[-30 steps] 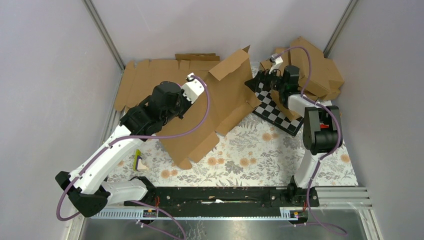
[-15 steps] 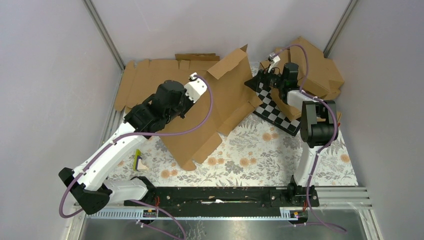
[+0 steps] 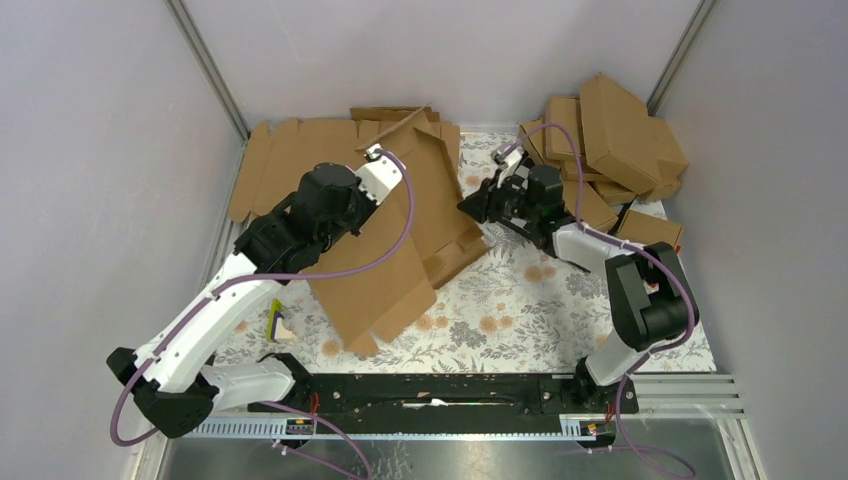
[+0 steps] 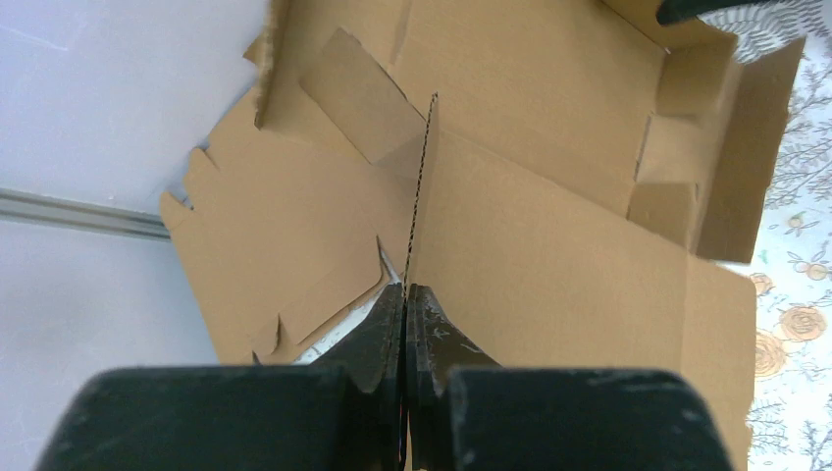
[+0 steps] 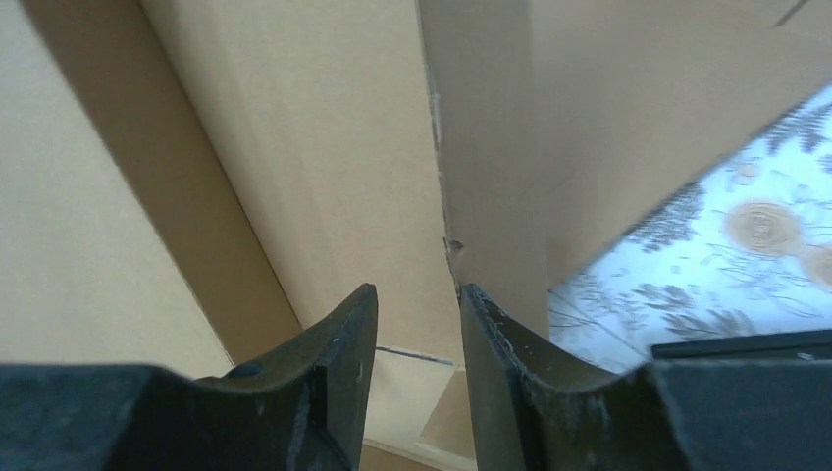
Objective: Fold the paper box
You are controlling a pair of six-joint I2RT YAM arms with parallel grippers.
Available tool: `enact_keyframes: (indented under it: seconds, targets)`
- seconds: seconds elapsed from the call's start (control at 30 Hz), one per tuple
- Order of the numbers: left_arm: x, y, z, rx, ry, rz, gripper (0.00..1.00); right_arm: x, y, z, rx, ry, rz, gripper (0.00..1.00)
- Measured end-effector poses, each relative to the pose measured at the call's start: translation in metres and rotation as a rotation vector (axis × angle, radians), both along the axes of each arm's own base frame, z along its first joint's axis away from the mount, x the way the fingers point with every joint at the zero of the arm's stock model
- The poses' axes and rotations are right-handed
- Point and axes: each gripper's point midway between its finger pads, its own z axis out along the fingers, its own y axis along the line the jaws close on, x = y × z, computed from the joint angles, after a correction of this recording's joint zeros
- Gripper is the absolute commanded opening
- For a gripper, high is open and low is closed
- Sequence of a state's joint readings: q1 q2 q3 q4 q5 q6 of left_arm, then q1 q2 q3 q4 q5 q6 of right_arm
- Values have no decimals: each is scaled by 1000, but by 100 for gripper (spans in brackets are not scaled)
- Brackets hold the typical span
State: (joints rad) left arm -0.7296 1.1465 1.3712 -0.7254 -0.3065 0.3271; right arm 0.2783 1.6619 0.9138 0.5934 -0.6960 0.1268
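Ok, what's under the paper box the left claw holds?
Flat cardboard sheets run under the paper box at its far left; floral table cover shows past its near edge. Anything beneath its middle is covered.

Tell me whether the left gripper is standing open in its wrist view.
No, the left gripper is shut, its fingers pressed together on a raised edge of the paper box.
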Motion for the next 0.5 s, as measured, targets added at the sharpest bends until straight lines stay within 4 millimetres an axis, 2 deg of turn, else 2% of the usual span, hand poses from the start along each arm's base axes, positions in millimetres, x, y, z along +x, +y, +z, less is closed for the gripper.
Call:
enact_keyframes:
  seconds: [0.07, 0.1, 0.37, 0.5]
  targets:
    - [-2, 6, 1, 7, -8, 10, 0, -15, 17, -2, -15, 0, 13, 49]
    - [-3, 8, 1, 10, -8, 14, 0, -18, 18, -4, -21, 5, 4, 51]
    - [-9, 11, -5, 13, 1, -4, 0, -19, 5, -19, -65, 51, -106, 53]
    - [-14, 11, -5, 10, -2, -23, 0, -28, -1, -27, -78, 76, -144, 56]
